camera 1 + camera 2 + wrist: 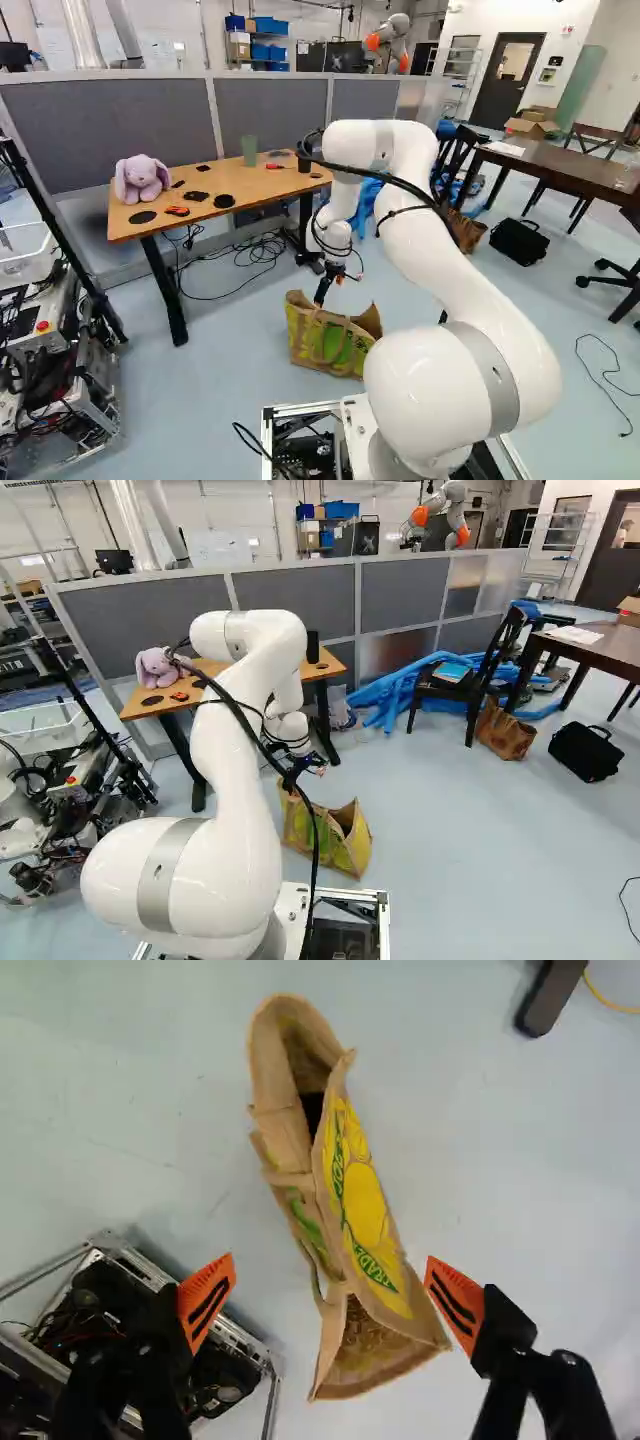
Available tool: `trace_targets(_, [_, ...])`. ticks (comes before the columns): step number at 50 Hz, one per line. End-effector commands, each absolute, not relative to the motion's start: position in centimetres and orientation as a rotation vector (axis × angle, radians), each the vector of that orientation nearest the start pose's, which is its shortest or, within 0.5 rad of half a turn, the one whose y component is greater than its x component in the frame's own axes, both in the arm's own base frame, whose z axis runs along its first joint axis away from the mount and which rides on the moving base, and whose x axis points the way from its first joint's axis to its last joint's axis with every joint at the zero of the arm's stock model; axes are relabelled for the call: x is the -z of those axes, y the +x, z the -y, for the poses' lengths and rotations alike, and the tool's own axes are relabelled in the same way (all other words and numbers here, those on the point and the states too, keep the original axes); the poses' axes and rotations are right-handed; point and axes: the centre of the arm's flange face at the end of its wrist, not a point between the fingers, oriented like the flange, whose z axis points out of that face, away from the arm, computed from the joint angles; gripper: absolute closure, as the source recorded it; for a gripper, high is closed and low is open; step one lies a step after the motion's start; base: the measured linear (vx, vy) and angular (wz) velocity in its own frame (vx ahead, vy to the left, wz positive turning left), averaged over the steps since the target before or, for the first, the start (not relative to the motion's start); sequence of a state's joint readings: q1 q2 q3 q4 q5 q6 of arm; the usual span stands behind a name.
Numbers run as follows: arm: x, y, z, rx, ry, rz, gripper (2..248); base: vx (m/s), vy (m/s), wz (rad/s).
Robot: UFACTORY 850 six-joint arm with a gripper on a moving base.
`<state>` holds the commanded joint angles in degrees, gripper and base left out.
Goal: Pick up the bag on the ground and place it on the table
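Floor [230,365]: left base view, smooth, pale; the creased bag [312,345] stands on it below the gripper [322,290].
Table [140,709]: right base view, wood-topped, partly hidden by the arm [235,780].
Fingers [207,1298]: wrist view, spread apart; bag's dark inside unclear.

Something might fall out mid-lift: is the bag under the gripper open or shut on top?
Open, at least partly: in the wrist view the bag shows a dark gap between its sides.

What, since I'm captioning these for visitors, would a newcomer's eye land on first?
Probably the white arm, curving across both base views. Next, the yellow-green bag on the floor beneath its open fingers. Then the purple plush rabbit on the table at the left of the left base view.
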<state>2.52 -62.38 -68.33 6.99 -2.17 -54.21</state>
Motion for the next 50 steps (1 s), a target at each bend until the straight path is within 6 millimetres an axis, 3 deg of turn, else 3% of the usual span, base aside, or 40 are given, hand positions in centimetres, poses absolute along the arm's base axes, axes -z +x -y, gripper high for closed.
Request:
trace_targets(23, [-1.2,54.8,-2.5,0.066,-2.694,1.65,3,0.0,0.0,0.0])
trace_targets(50, [2.9,55.2,-2.5,0.039,-2.669,1.673,3,0.0,0.0,0.0])
